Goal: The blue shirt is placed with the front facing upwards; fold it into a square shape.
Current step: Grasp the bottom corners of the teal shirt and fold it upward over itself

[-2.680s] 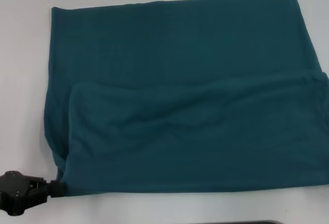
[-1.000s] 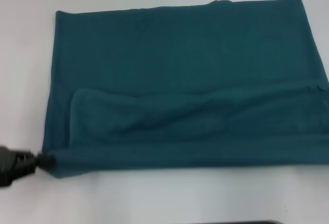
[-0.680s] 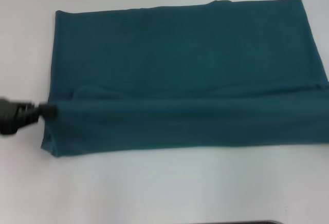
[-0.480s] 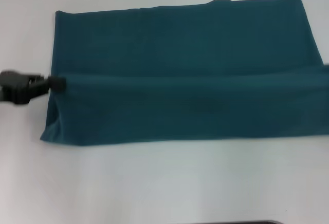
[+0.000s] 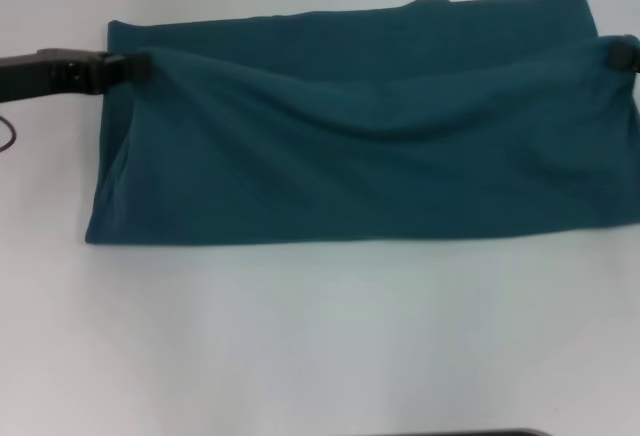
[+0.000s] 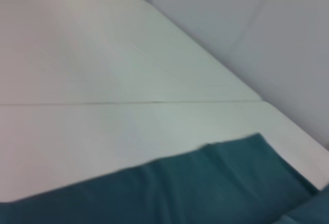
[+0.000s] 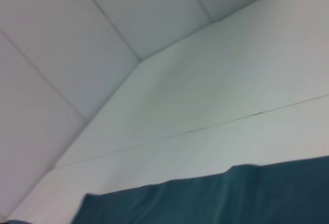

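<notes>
The blue shirt (image 5: 360, 146) lies on the bench (image 5: 320, 336). Left gripper (image 5: 135, 64) and right gripper (image 5: 622, 54), jaws clamped on its near-layer corners, hold them near the far edge. The lengthwise fold appears nearly complete; release and crosswise folds remain.

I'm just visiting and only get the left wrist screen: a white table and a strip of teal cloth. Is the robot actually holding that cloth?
Observer: Yes. The head view shows the left gripper pinching the shirt at its left edge, toward the far side.
Visitor: And the other arm?
Observer: The right gripper is at the shirt's right edge, about as far back. The cloth sags between the two.
Visitor: Any print showing?
Observer: None. Only plain teal faces up, with white table all around.
</notes>
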Robot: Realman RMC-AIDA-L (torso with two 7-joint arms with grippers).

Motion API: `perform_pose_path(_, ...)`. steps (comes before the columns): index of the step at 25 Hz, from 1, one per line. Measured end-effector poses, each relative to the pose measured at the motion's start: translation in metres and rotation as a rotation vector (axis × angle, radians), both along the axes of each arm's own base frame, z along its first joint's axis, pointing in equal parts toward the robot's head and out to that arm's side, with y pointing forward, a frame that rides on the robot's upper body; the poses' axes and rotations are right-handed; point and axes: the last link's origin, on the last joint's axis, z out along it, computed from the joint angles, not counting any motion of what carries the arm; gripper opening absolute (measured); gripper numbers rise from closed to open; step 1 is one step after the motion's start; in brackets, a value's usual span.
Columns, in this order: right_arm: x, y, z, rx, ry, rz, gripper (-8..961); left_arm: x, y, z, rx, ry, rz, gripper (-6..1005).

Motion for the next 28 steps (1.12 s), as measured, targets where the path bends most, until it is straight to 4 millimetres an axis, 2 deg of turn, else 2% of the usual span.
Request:
perform_pose_path(9,-0.003,0.037,-0.020,0.068,-0.109,-0.068,50,0.008,0.030,-0.011,0.094,0.054,0.045,20)
perform_pose_path(17,-0.005,0.064,-0.030,0.124,-0.197,-0.101,49,0.015,0.046,-0.017,0.159,0.080,0.061,20)
perform_pose_path(28,0.001,0.076,-0.025,0.203,-0.236,-0.169,49,0.016,0.057,-0.022,0.239,0.082,0.122,21)
